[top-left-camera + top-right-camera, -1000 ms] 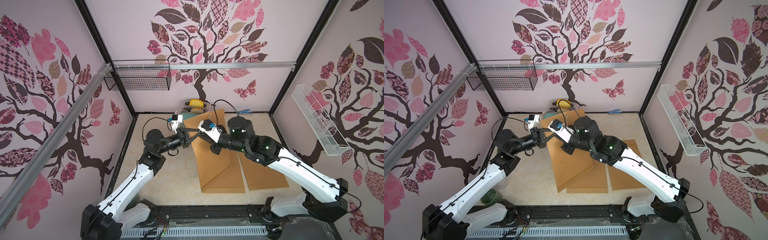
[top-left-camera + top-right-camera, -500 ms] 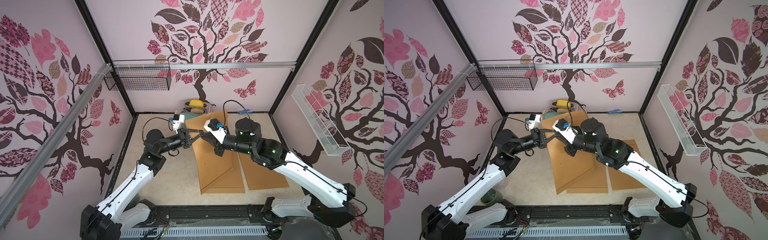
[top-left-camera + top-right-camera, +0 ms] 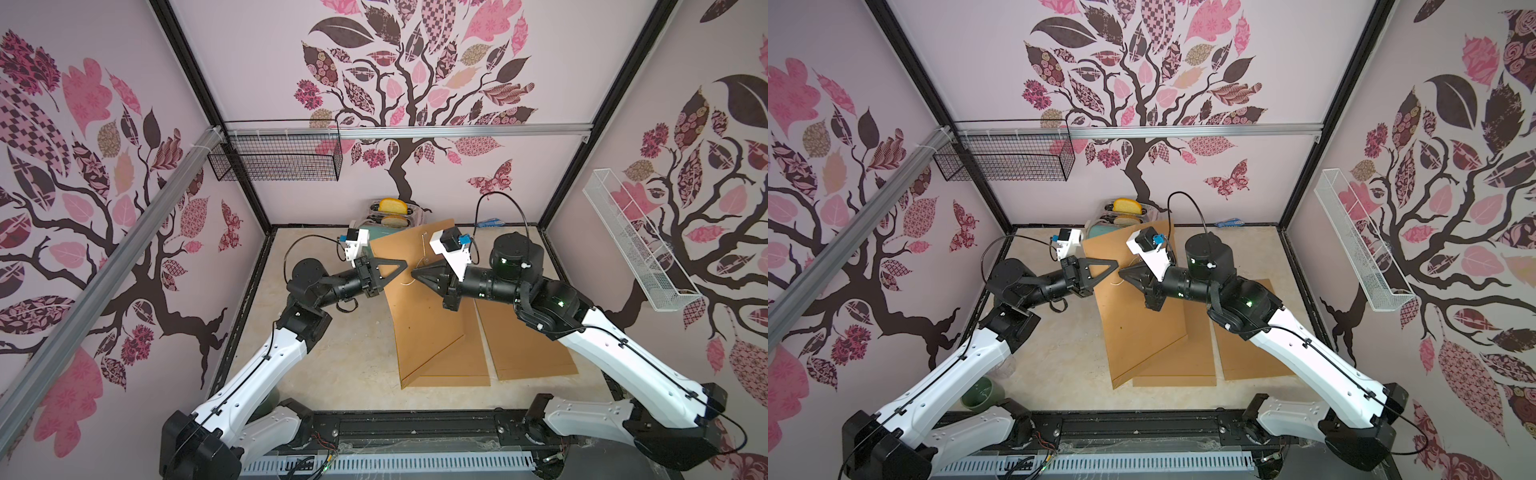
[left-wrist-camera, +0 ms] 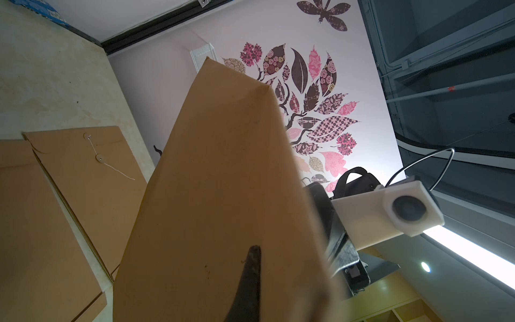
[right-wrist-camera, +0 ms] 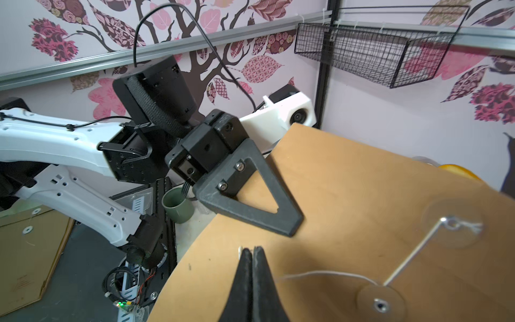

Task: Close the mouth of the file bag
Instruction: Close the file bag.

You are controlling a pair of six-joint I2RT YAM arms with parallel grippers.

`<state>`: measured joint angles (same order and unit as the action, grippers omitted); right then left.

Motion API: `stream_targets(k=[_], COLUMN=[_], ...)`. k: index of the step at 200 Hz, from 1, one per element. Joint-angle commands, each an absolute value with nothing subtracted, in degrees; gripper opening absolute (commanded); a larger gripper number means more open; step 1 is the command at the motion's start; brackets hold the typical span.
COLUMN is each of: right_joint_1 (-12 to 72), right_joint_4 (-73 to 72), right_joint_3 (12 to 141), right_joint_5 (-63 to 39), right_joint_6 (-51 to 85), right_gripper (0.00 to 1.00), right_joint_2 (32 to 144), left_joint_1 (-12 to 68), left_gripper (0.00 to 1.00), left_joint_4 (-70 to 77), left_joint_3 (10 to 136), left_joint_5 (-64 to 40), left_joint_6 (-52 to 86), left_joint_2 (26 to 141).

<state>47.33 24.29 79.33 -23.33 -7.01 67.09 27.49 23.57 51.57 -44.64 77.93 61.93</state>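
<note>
The file bag (image 3: 419,316) (image 3: 1133,316) is a brown paper envelope with its upper end lifted off the table and curved. My left gripper (image 3: 405,262) (image 3: 1116,263) is shut on its left edge; one finger (image 4: 252,267) lies on the paper (image 4: 223,181), the other is hidden behind it. My right gripper (image 3: 412,274) (image 3: 1120,274) (image 5: 252,249) is shut on the end of the bag's thin white string (image 5: 320,274). That string runs back to the lower round button (image 5: 380,305) and on to the upper button (image 5: 451,223).
Two more brown file bags lie flat, one (image 3: 449,365) under the lifted bag and one (image 3: 528,349) to its right. A toaster with bread (image 3: 395,212) stands at the back wall. A green cup (image 3: 980,395) sits by the left arm's base. Wire baskets (image 3: 278,158) (image 3: 631,245) hang on the walls.
My right arm has drawn back to the right, its gripper still shut and close to the bag's face. The left arm and the lifted bag have barely moved.
</note>
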Motion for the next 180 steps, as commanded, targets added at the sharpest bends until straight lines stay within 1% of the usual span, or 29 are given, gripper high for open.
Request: stream_targets(k=[1, 31, 53, 86, 97, 111, 123, 139, 154, 180], right_joint_1=[47.1, 47.1, 47.1, 47.2, 47.1, 47.1, 47.1, 47.2, 48.3, 52.0], right_joint_4=[20.4, 18.9, 17.0, 19.6, 21.9, 26.1, 31.5, 36.3, 37.8, 42.4], right_joint_3=[77.3, 73.3, 70.0, 70.7, 71.7, 73.8, 77.4, 82.0, 83.7, 87.7], right_joint_5=[-27.6, -27.9, -25.1, -25.2, -23.2, -19.0, -15.4, -15.8, -13.7, -6.3], right_joint_6=[-2.5, -0.9, 1.0, 6.9, 8.0, 10.0, 13.0, 15.7, 16.3, 15.5], right_gripper=[0.00, 0.00, 0.00, 0.00, 0.11, 0.19, 0.27, 0.39, 0.44, 0.45], right_joint_2=[66.0, 64.8, 60.7, 56.6, 56.4, 57.7, 60.2, 64.0, 66.1, 69.8], left_joint_1=[27.7, 27.7, 27.7, 27.7, 27.7, 27.7, 27.7, 27.7, 27.8, 27.8], left_gripper=[0.00, 0.00, 0.00, 0.00, 0.00, 0.00, 0.00, 0.00, 0.00, 0.00], left_joint_4=[25.4, 26.2, 24.7, 24.8, 25.1, 25.1, 25.1, 23.5, 22.4, 21.0], left_joint_3=[53.1, 53.0, 53.0, 52.7, 52.8, 52.9, 52.8, 53.1, 53.3, 53.4], left_joint_5=[-44.2, -44.1, -43.9, -43.8, -43.8, -43.9, -43.8, -43.5, -43.2, -43.2], left_joint_6=[77.4, 78.0, 76.8, 76.2, 76.1, 75.8, 75.3, 73.7, 72.6, 71.5], left_joint_2=[60.8, 60.4, 60.0, 60.4, 60.7, 60.8, 60.8, 60.3, 59.9, 59.7])
